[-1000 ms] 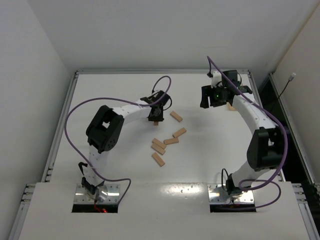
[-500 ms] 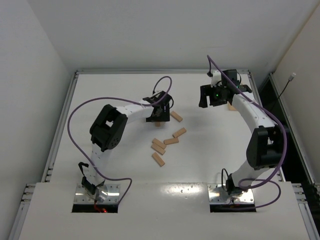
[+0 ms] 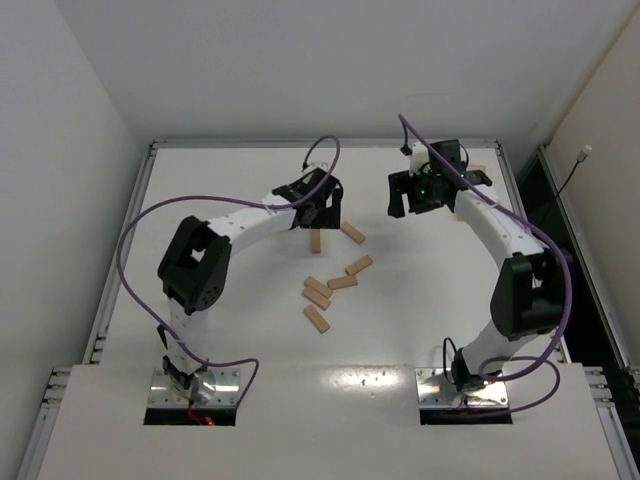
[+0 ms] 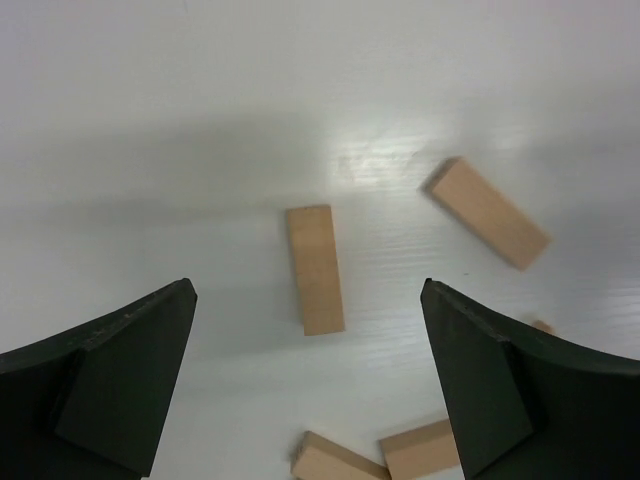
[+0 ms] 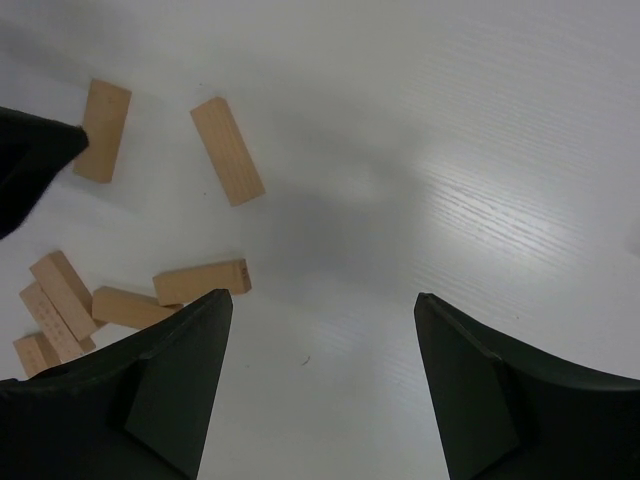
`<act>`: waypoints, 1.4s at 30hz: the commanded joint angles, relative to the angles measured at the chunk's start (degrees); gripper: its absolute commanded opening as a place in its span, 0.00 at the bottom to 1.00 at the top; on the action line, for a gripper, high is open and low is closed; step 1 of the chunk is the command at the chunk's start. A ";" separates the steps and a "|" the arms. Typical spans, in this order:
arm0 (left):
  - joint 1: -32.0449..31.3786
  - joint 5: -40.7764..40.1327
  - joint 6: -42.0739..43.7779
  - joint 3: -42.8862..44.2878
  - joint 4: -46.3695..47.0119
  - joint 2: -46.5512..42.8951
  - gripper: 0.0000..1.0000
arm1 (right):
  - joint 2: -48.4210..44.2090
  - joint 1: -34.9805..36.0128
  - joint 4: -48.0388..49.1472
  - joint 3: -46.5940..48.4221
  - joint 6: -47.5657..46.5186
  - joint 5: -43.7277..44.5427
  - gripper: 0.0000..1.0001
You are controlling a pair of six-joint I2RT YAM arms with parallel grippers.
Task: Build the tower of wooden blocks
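Several tan wood blocks lie flat on the white table (image 3: 230,190); no tower is in view. One wood block (image 3: 315,241) (image 4: 315,268) lies alone right under my left gripper (image 3: 318,208) (image 4: 307,300), which hovers above it, open, with nothing between its fingers. Another block (image 3: 352,233) (image 4: 487,212) lies angled just to its right. More blocks (image 3: 342,282) are scattered nearer the bases, and one (image 3: 316,319) lies closest to them. My right gripper (image 3: 412,196) (image 5: 322,296) hangs open and empty over bare table, right of the blocks (image 5: 227,150).
A raised rim (image 3: 150,160) runs around the table. The left arm's purple cable (image 3: 135,240) loops out to the left, and the right arm's cable (image 3: 560,260) runs along the right side. In the right wrist view the left gripper's dark finger (image 5: 30,160) shows at the left edge.
My left gripper, shut on a block at the table a second ago, has opened, let go and lifted away; the block stays lying there. The right gripper shifted slightly left.
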 commanded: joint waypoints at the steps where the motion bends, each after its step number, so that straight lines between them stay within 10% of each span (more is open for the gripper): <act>1: 1.92 -2.14 5.13 4.64 2.48 -9.46 0.95 | 0.62 2.47 3.71 0.45 1.33 2.71 0.71; 17: 23.88 -0.74 5.50 6.08 1.07 -18.96 1.00 | 21.34 16.88 4.15 10.82 -0.95 8.86 0.71; 42: 29.60 8.23 3.30 1.75 2.65 -19.23 1.00 | 36.56 18.82 -3.14 22.60 -7.46 12.73 0.51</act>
